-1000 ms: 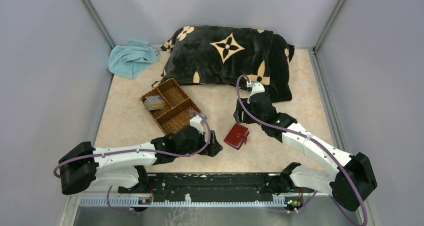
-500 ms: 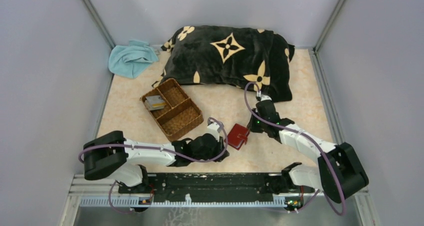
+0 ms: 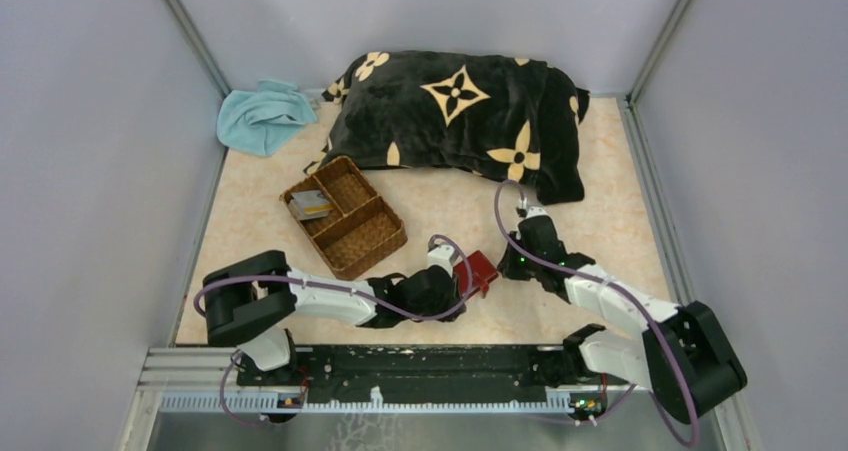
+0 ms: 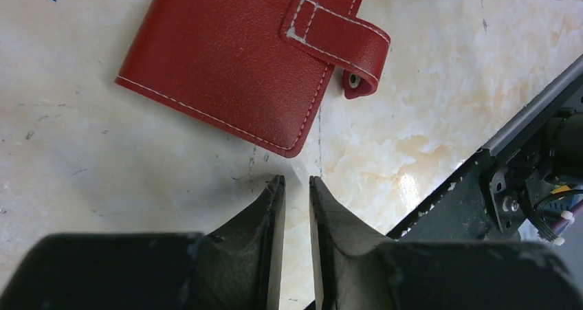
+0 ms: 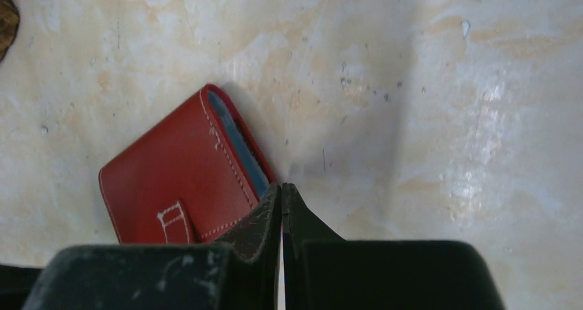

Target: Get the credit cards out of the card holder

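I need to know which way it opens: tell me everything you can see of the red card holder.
The card holder looks like red leather with white stitching. It lies flat and closed on the marbled table. A strap crosses one edge; its snap end curls free past it. A blue layer shows along another edge. The shut right tool sits at that edge, contact unclear; the left tool stands just clear.

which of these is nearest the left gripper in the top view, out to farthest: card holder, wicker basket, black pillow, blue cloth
From the left gripper:
1. Red card holder, just ahead of its fingertips, slightly to the right.
2. Wicker basket, up and to the left.
3. Black pillow, at the back, centre.
4. Blue cloth, in the back left corner.
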Motion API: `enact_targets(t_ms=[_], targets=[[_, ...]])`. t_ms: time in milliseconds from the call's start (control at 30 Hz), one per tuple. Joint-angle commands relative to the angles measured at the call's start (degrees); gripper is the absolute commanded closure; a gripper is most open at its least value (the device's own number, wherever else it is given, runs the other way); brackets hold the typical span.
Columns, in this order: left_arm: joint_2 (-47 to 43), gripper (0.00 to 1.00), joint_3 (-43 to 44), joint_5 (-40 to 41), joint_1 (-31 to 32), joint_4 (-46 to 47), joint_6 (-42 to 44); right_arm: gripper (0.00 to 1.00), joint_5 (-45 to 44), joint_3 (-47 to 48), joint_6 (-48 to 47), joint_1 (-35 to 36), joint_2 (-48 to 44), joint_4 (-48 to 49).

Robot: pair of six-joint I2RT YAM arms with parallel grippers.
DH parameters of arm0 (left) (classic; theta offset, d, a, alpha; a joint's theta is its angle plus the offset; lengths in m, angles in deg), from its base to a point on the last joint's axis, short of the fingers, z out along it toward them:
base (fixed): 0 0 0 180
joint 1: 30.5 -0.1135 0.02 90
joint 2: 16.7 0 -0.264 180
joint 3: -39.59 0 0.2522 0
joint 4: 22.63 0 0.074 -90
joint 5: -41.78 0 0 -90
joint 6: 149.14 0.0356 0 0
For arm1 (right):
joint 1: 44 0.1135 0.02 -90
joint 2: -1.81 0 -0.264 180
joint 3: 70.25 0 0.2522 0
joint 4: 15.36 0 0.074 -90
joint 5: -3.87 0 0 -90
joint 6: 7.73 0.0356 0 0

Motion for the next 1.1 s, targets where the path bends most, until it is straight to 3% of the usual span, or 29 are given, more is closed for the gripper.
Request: enact_targets(t_ms=[0, 267, 433, 767, 800, 867, 900, 933, 1000, 1067], targets=[[0.4, 0.73, 0.6, -0.1, -2.1, -0.9, -1.1, 1.0, 2.7, -1.1, 1.5, -0.2, -6.8, -2.3], [-3.2, 0.67, -2.3, -3.4, -10.1, -1.1, 1.9, 1.0, 8.5, -3.5, 5.2, -0.1, -19.9, -7.9], [-5.5, 0.66, -3.5, -4.2, -13.5, -1.7, 3.3, 1.0, 4.0, -3.0, 5.6, -0.1, -23.6, -11.8], [-11.0, 0.48, -1.1, -7.3, -15.7, -5.7, 5.4, 1.0, 3.9, 4.4, -2.9, 1.5, -16.5, -9.5], [-11.5, 0.47, -0.7, -7.2, -15.0, -6.3, 5.3, 0.96, 3.1, 5.6, -4.3, 2.0, -16.0, -9.7], [-12.5, 0.42, -0.6, -6.2, -13.2, -6.8, 5.2, 0.77, 2.2, 7.9, -6.2, 2.6, -14.5, -10.4], [-12.9, 0.38, -0.9, -6.1, -12.5, -6.9, 4.6, 0.62, 2.1, 8.8, -6.7, 2.7, -13.5, -10.8], [-13.4, 0.29, -1.6, -6.3, -11.9, -6.4, 4.2, 0.56, 2.1, 9.5, -6.9, 2.7, -12.6, -10.8], [-14.2, 0.03, -3.8, -7.0, -11.1, -4.1, 2.7, 0.49, 1.9, 9.7, -6.7, 2.7, -10.6, -9.4], [-14.5, 0.01, -6.4, -7.3, -11.1, -1.1, 0.8, 0.52, 0.2, 8.7, -6.4, 2.7, -8.7, -6.5]])
